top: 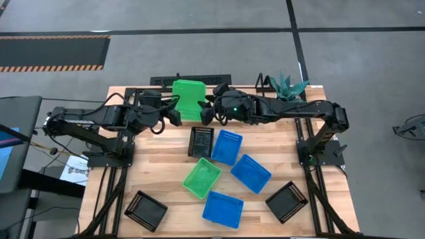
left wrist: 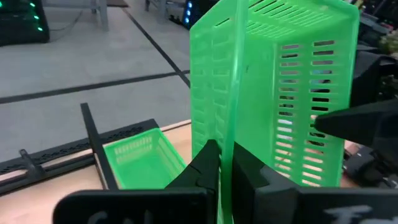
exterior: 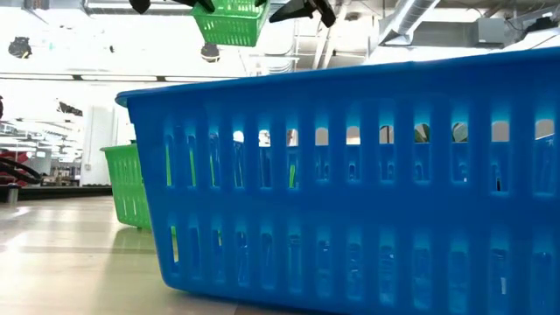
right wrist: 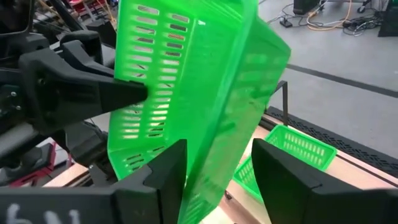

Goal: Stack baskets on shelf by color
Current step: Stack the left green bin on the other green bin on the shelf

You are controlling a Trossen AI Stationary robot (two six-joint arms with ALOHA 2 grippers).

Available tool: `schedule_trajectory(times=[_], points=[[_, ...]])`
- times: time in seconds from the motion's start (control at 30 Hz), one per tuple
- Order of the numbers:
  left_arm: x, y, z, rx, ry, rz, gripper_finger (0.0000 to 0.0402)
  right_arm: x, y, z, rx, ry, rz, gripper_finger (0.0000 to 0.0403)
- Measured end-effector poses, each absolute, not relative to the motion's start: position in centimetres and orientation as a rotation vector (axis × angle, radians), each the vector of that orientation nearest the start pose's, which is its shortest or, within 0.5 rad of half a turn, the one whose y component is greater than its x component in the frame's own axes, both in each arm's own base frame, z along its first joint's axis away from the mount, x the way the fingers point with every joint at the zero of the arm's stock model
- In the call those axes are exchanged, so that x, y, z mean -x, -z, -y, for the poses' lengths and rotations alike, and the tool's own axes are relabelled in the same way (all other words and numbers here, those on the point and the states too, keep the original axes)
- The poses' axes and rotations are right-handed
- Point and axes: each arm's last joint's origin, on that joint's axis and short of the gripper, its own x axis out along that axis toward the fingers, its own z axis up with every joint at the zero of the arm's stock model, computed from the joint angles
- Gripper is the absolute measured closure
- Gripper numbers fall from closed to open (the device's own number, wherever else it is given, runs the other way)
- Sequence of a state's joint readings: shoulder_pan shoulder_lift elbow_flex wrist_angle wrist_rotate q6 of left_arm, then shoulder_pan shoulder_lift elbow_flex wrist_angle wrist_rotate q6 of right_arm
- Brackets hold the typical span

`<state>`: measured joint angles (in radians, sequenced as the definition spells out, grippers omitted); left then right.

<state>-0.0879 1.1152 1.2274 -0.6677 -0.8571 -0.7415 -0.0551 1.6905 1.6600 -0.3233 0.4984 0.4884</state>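
- Left gripper (left wrist: 225,163): clamped tight on the wall of a bright green perforated plastic basket (top: 188,99), held aloft over the black thin-tube shelf (left wrist: 93,134) at the table's far edge.
- Right gripper (right wrist: 219,163): fingers apart, straddling the opposite wall, no firm grip evident.
- Second green basket (left wrist: 140,163): already on the shelf below.
- Risk: the one-sided hold lets the tilted basket swing or slip, missing the stack.
- Legible writing: none.

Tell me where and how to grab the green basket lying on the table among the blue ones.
Grip one thin rim wall of the green basket, coming straight down from above. It sits upright and open-topped, so the rim is exposed; its lower-left edge looks freest, while blue baskets crowd its other sides.
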Motion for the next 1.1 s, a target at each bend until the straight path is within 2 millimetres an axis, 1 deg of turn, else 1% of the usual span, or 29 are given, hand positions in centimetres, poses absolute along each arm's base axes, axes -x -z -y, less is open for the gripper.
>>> schedule_trajectory(times=[0.13, 0.27, 0.37, 0.53, 0.57, 0.73, 0.8, 0.87, 1.0, 1.1], points=[[-21.7, -38.3, -0.2, 0.451, -0.851, -0.199, 0.0401, -38.4, -38.6, 3.5, -0.392, 0.620, -0.211, 0.0224], [-21.8, -38.4, -0.2, 0.444, -0.840, -0.191, 0.0401, -38.4, -38.6, 3.5, -0.392, 0.622, -0.213, 0.0260], [-21.8, -38.5, -0.2, 0.449, -0.831, -0.192, 0.0401, -38.4, -38.5, 3.7, -0.394, 0.627, -0.214, 0.0298], [-21.9, -38.5, -0.1, 0.457, -0.818, -0.191, 0.0401, -38.3, -38.5, 3.8, -0.401, 0.643, -0.214, 0.0378], [-21.9, -38.5, -0.1, 0.457, -0.817, -0.189, 0.0401, -38.3, -38.5, 3.8, -0.402, 0.644, -0.212, 0.0389], [-21.9, -38.5, -0.1, 0.448, -0.803, -0.200, 0.0392, -38.3, -38.4, 4.0, -0.430, 0.651, -0.208, 0.0394], [-21.9, -38.5, -0.1, 0.421, -0.788, -0.217, 0.0374, -38.3, -38.4, 4.1, -0.431, 0.652, -0.213, 0.0396], [-22.0, -38.5, 0.0, 0.400, -0.758, -0.238, 0.0345, -38.2, -38.3, 4.3, -0.449, 0.657, -0.222, 0.0396], [-22.1, -38.5, 0.2, 0.387, -0.694, -0.270, 0.0263, -37.9, -37.8, 5.2, -0.480, 0.678, -0.260, 0.0398], [-21.8, -38.6, 0.2, 0.388, -0.688, -0.268, 0.0202, -37.7, -37.6, 6.7, -0.547, 0.664, -0.277, 0.0398]])
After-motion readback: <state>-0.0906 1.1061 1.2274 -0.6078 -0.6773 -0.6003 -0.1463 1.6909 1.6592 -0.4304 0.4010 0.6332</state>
